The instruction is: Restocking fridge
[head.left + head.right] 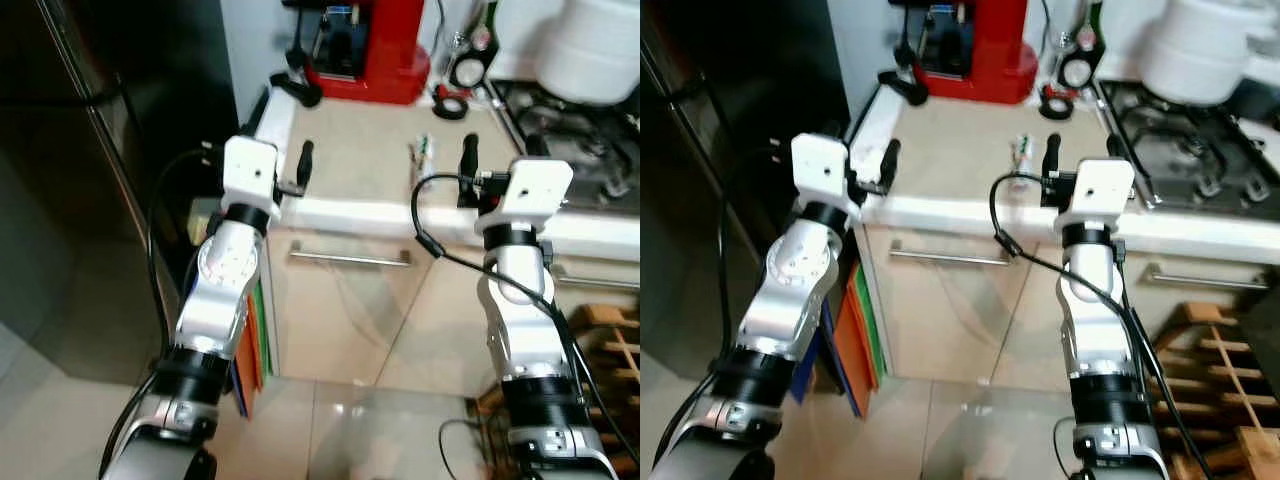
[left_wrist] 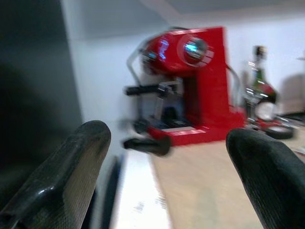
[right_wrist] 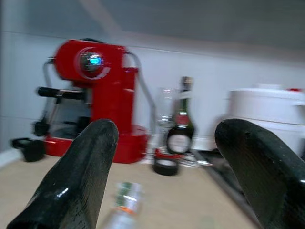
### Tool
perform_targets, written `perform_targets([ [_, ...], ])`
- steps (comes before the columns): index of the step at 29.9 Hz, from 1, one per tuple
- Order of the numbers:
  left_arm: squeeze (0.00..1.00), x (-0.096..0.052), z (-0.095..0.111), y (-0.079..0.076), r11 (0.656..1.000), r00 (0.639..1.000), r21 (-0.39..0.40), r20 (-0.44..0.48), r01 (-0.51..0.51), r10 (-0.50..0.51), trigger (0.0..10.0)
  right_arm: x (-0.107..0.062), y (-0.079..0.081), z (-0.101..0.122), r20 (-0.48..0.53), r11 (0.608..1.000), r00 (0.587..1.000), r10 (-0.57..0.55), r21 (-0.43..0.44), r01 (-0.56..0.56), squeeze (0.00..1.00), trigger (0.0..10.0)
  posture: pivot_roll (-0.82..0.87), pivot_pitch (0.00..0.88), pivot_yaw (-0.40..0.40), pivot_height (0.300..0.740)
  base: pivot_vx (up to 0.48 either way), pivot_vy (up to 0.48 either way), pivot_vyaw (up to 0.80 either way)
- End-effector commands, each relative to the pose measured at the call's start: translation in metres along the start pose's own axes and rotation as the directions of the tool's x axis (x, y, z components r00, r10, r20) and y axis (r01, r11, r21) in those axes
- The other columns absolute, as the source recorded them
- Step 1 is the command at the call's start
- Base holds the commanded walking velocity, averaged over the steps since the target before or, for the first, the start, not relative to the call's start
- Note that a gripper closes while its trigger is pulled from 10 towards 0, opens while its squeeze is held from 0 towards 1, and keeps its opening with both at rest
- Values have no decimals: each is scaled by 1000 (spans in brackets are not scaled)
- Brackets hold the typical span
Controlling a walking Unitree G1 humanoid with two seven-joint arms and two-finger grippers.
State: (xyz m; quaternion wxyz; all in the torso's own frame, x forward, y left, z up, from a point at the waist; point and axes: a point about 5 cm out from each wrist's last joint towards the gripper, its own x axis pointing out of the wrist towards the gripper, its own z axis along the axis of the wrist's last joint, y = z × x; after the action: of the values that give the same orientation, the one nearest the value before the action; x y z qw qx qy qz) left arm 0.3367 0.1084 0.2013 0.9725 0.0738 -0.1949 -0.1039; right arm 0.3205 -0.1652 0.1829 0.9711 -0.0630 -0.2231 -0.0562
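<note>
Both arms raised at the front edge of the surface (image 1: 360,160), forearms roughly level.

Left pincer (image 2: 167,171): fingers spread wide, nothing between them. It sits over the left front corner of the surface, next to the dark fridge (image 1: 90,150), which stands to the left with its door closed.

Right pincer (image 3: 167,176): also spread wide and empty. It sits at the front edge of the surface, to the left of the hob (image 1: 570,130).

Task item, as best judged: 1 small bottle (image 1: 424,152) with a green-and-white label, lying on its side on the surface. No other loose item near the pincers looks like fridge stock, so this reading is a judgement.

Key relation: the bottle lies just ahead of the right pincer and slightly toward the robot's left, between the 2 arms but clearly nearer the right one. Its long axis runs roughly front to back, along the right pincer's reach. In the right wrist view it sits low between the 2 fingers, blurred. A grasp by the right arm would need the fingers to close across the bottle's short side; the bottle could roll sideways when touched.

Containers: white pot (image 1: 605,50) on the hob, lid on, contents hidden. Fridge interior hidden.

Back of the surface: red coffee machine (image 1: 370,45), dark glass bottle (image 3: 181,119), roll of black tape (image 3: 167,166).

Step in hand, judged: approach before pickup; nothing gripped, fridge not yet opened.
</note>
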Motion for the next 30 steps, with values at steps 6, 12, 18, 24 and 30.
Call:
perform_targets([
  [6, 0, -2, 1, 3, 1000, 1000, -1, 7, 9, -9, 10000, -6, 10, -1, -13, 1000, 1000, 14, 2, -14, 0, 10000, -61, 0, 17, 740, 271, -292, 0],
  [12, 0, -2, -1, 3, 1000, 1000, 1, -6, 16, -16, 10000, -8, 13, -3, -30, 1000, 999, 22, 5, -22, 0, 10000, -59, 0, 16, 740, 324, -350, 0],
  [18, 0, 0, -4, 7, 1000, 999, 2, -32, 1, -1, 10000, -9, 14, -5, -43, 1000, 999, 30, 3, -30, 0, 10000, -59, 0, 14, 740, 328, -347, 0],
  [24, 0, 3, -3, 9, 1000, 1000, -22, -31, -2, 2, 10000, -9, 14, -4, -45, 999, 998, 36, 4, -36, 0, 10000, -67, 0, 15, 740, 338, -337, 0],
  [30, 0, 10, -4, 4, 995, 997, -96, -78, 22, -30, 10000, -11, 12, -2, -43, 999, 998, 45, -1, -45, 0, 10000, -75, 0, 13, 740, 120, -104, 0],
])
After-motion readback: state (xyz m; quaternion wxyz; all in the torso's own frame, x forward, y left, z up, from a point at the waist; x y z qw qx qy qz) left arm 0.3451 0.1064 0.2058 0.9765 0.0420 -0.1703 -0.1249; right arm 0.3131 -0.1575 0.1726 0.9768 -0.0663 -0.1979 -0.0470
